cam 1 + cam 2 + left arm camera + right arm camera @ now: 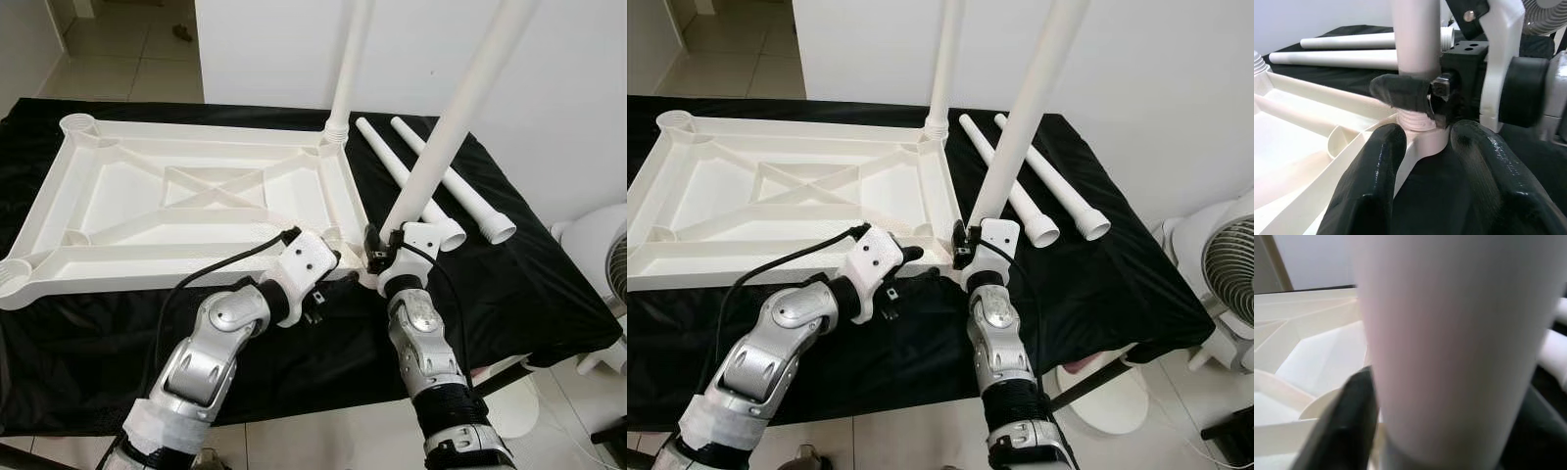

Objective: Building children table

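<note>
White tabletop (186, 201): lies upside down on a black cloth (509, 274), spanning left and centre of the eye views, ribbed underside up. Far leg (348, 69): stands upright in the far right corner socket, upper centre. Near leg (456, 122): rises tilted from the near right corner socket, just right of centre; right gripper (1420, 95) clamps it just above the threaded base. Left gripper (1422, 152): fingers narrowly parted, straddling that corner of the tabletop, holding nothing. Two loose legs (441, 176): lie side by side on the cloth, upper right. Fan (1225, 274): right edge.
</note>
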Controlling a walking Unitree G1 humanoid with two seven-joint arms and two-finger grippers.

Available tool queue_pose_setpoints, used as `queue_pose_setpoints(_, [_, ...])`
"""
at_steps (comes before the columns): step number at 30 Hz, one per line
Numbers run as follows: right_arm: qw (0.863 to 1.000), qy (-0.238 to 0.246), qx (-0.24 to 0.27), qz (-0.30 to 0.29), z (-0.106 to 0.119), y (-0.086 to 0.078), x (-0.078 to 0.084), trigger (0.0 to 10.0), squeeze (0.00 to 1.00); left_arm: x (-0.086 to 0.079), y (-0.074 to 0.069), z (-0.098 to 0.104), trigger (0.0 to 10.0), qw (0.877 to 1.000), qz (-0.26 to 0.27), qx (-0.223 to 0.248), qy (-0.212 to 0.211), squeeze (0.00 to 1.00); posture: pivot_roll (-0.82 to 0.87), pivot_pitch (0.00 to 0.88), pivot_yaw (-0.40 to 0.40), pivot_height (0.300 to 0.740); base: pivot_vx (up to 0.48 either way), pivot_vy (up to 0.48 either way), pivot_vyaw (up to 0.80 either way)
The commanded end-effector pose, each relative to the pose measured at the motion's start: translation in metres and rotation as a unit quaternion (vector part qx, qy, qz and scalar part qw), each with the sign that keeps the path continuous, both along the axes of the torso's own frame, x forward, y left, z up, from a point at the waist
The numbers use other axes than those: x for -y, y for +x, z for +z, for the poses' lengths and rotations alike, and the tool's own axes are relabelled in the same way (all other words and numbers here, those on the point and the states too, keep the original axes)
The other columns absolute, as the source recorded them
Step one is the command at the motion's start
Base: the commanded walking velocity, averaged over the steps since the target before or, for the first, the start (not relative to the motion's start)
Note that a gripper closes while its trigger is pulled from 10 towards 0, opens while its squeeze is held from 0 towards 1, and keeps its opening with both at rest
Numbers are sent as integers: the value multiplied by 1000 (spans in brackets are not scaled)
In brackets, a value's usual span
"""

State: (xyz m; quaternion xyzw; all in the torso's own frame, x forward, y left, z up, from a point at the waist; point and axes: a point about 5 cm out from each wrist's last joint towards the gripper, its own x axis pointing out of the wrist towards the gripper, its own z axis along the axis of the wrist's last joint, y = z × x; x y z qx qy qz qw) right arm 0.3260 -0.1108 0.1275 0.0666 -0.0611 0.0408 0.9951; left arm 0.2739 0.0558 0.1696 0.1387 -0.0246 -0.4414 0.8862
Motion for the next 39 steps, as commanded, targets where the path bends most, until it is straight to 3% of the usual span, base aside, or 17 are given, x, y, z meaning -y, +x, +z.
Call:
queue_pose_setpoints(1, [999,13,-29,20,-13,-5,-3,10000,1000,-2,4,-1,10000,999,44,8,-9,0,84,16,-91,740,0,0,0])
queue_pose_setpoints(6, [999,9,-11,43,-8,-6,-1,10000,1000,-3,4,-1,10000,999,45,8,-9,0,87,14,-91,740,0,0,0])
queue_pose_setpoints(7, [996,-1,6,88,-4,-9,2,10000,1000,-4,4,-1,10000,999,46,8,-10,0,90,11,-90,740,0,0,0])
queue_pose_setpoints(10, [995,-7,11,98,-3,-10,3,10000,1000,-5,4,-1,10000,999,47,9,-9,0,90,11,-90,740,0,0,0])
queue_pose_setpoints(13, [993,-26,16,116,-1,-10,17,10000,1000,-6,3,0,10000,999,48,9,-10,0,94,8,-88,740,0,0,0])
queue_pose_setpoints(14, [991,-39,16,127,0,-8,25,10000,0,-6,2,-1,10000,999,48,7,-10,0,94,6,-88,740,0,0,0])
queue_pose_setpoints(20, [981,-82,17,174,6,-4,50,10000,0,-6,-2,-3,10000,999,48,3,-10,0,96,7,-83,740,0,0,0])
queue_pose_setpoints(32, [961,-149,3,234,4,9,66,10000,0,-9,-3,-3,10000,999,46,0,-6,0,99,17,-72,740,0,0,0])
queue_pose_setpoints(33, [959,-153,-1,240,2,10,66,3373,0,-9,-4,-4,10000,999,46,-2,-6,0,100,20,-73,740,0,0,0])
queue_pose_setpoints(35, [957,-155,-4,244,1,11,66,3373,0,-9,-4,-4,10000,999,45,-3,-6,0,100,20,-73,740,0,0,0])
queue_pose_setpoints(36, [957,-152,-8,247,-1,12,66,0,0,-9,-5,-5,10000,999,46,-4,-5,0,103,23,-76,740,0,0,0])
queue_pose_setpoints(39, [956,-152,-12,252,-4,13,68,0,0,-9,-6,-6,10000,999,45,-5,-3,0,102,24,-75,740,0,0,0])
